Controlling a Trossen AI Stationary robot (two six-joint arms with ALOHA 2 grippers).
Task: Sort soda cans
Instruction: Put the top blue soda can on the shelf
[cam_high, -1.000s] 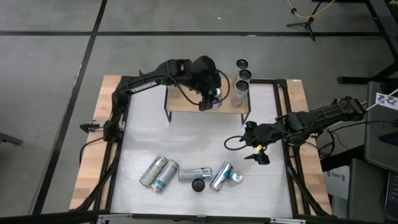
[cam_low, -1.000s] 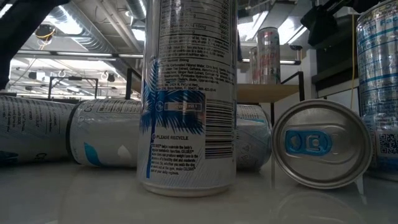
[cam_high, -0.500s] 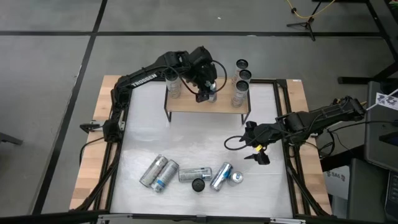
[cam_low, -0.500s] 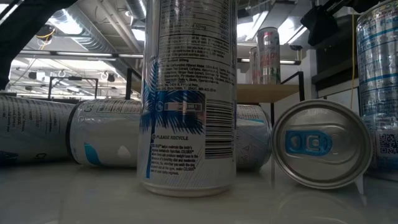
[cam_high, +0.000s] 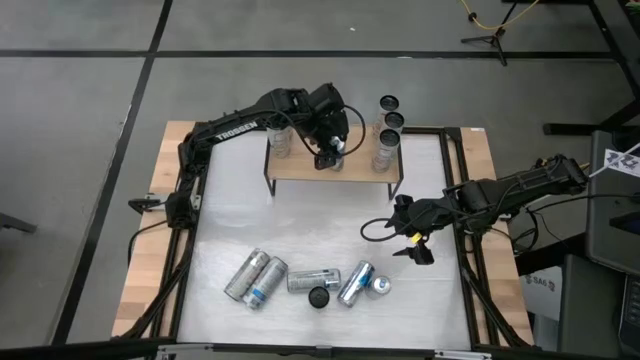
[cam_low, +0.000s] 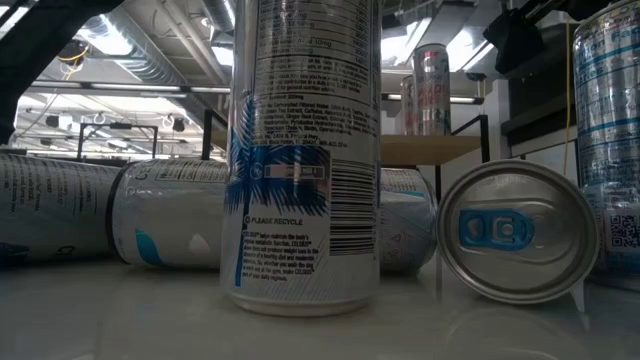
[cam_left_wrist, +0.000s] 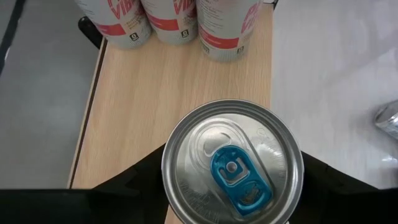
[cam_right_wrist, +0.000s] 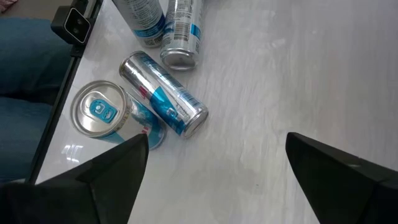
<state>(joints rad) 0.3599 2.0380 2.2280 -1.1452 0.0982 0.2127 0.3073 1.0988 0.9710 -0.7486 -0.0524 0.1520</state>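
Three red-labelled cans (cam_left_wrist: 169, 22) (upper parts cut off) line the shelf (cam_left_wrist: 149, 93).

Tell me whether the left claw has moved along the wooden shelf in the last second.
Yes. In the high view the left claw has slid slightly along the wooden shelf, away from the three upright cans at its end.

Shelf, left end: one upright can (cam_high: 281, 141) stands there, just beside the left end effector (cam_high: 331, 157).
Shelf, middle: taken up by the left end effector, closed round a blue-tab can (cam_left_wrist: 232, 163).
Shelf, right end: three red-marked cans (cam_high: 385, 132) in a tight row block it.
Table centre: bare white table (cam_high: 300, 220) between the shelf (cam_high: 300, 167) and the front cans, wide enough to pass.
Table right: the right end effector (cam_high: 412, 243) hangs here, fingers spread wide.
Table front: a cluster of lying and standing cans (cam_high: 312, 281) fills the lower middle of the frame.
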